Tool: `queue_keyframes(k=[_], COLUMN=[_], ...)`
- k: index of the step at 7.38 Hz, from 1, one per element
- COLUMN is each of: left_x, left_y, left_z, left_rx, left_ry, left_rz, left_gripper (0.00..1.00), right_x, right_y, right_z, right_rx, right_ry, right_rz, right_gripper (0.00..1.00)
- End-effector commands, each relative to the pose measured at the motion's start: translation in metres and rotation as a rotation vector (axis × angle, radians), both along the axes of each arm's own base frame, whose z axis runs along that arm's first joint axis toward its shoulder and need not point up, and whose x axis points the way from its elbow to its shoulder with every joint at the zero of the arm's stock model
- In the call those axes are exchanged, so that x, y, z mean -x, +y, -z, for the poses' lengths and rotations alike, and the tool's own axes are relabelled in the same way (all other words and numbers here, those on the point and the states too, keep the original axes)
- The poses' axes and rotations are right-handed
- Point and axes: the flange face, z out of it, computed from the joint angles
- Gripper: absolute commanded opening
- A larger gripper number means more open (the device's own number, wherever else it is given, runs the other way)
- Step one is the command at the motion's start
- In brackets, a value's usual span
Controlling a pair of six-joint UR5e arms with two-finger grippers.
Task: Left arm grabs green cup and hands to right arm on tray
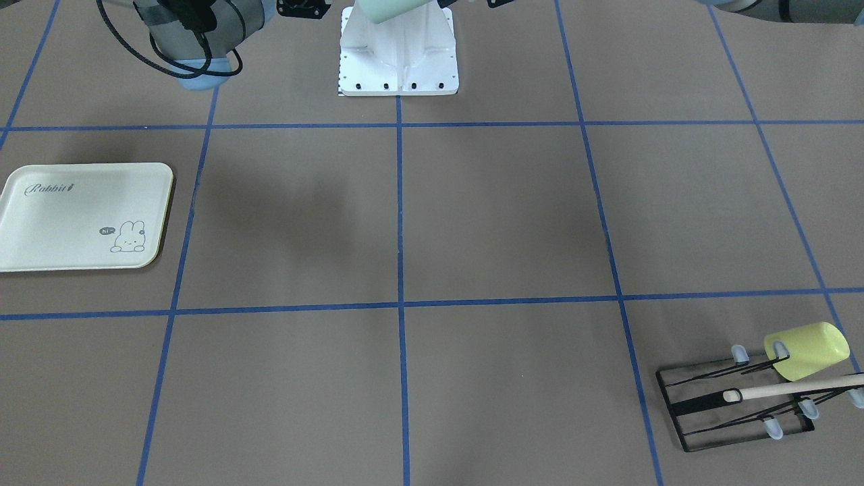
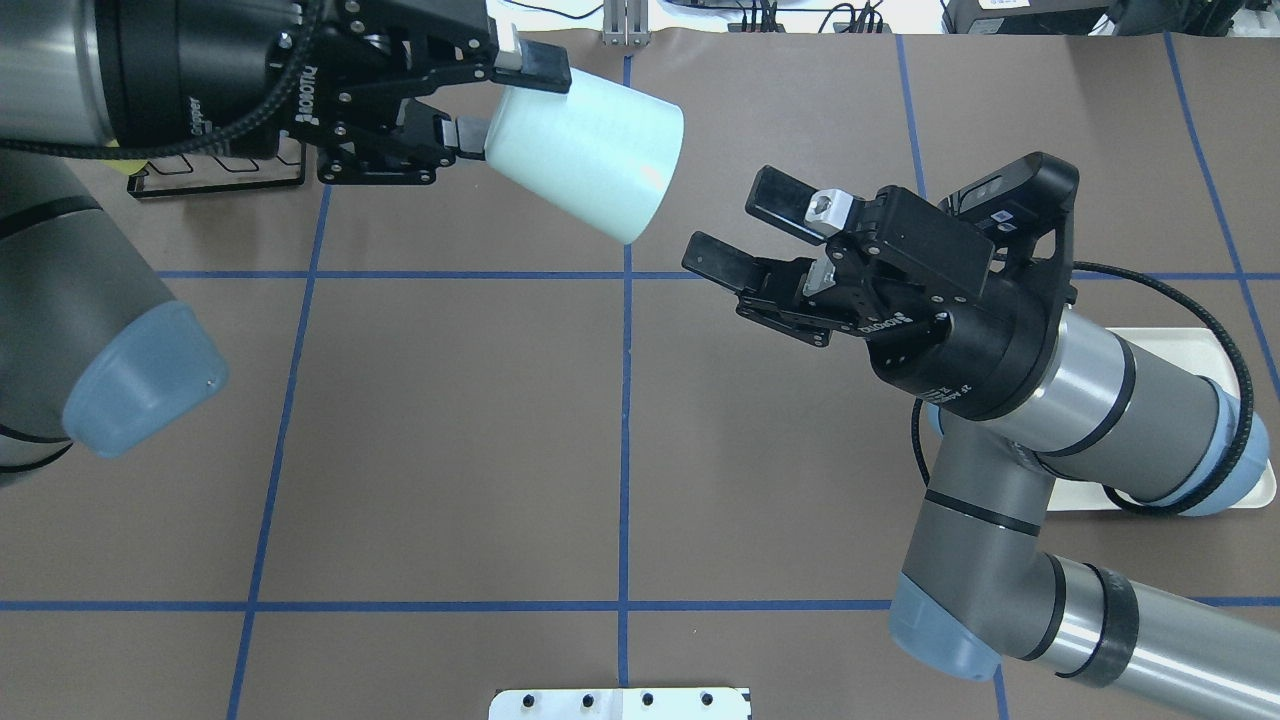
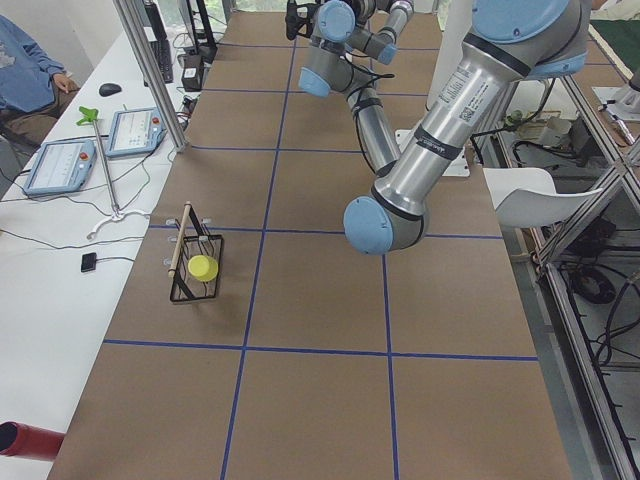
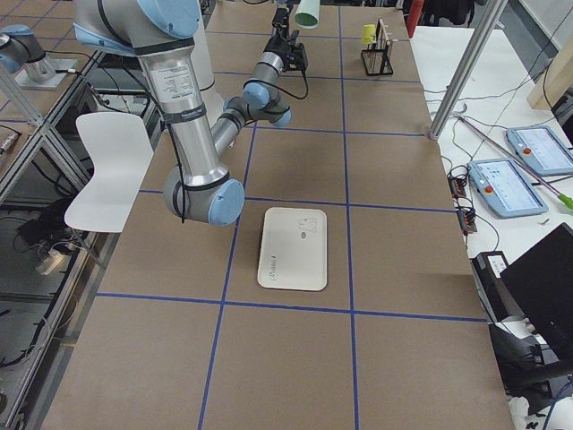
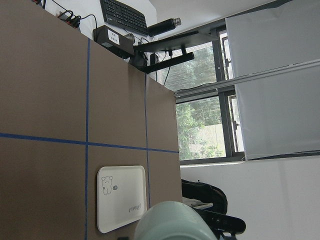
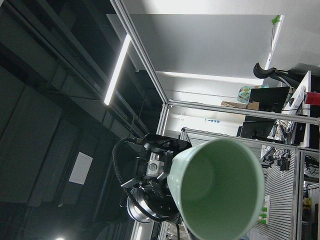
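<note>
Held tilted in mid-air above the table [image 2: 450, 450] by the clenched black two-finger left gripper [image 2: 500, 103]: small pale mint-green plastic cup [image 2: 585, 150], mouth toward the spread-open right gripper [image 2: 738, 225] near it. Straddle the rim, clamp squarely, free the left only afterwards, then lower onto the cream rectangular plastic tray [image 1: 67, 223].

Holds cup [image 2: 585, 150] in left pincer [image 2: 500, 103] above table [image 2: 450, 420], mouth toward right pincer [image 2: 742, 225], just apart. Has tray [image 1: 67, 223] lying on table at robot's right, rack [image 1: 698, 403] at far left.
</note>
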Motion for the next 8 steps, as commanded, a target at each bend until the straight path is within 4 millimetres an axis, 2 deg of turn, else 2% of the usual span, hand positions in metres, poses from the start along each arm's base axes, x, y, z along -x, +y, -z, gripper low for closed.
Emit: queue_keyframes(k=[1,8], left_x=[-0.003,-0.015], left_y=[0.013,0.019], left_z=[0.002,0.001], left_rx=[-0.012,0.008], left_ry=[0.001,0.002], left_rz=[-0.045,-0.087], left_gripper=[0.03,0.03], right_x=[0.0,0.001], right_y=[0.001,-0.003], right_z=[0.003,0.013], right_rx=[-0.001,0.036], right_ry=[-0.009,-0.036], right_rz=[0.004,-0.02], right_gripper=[1.0,0.97])
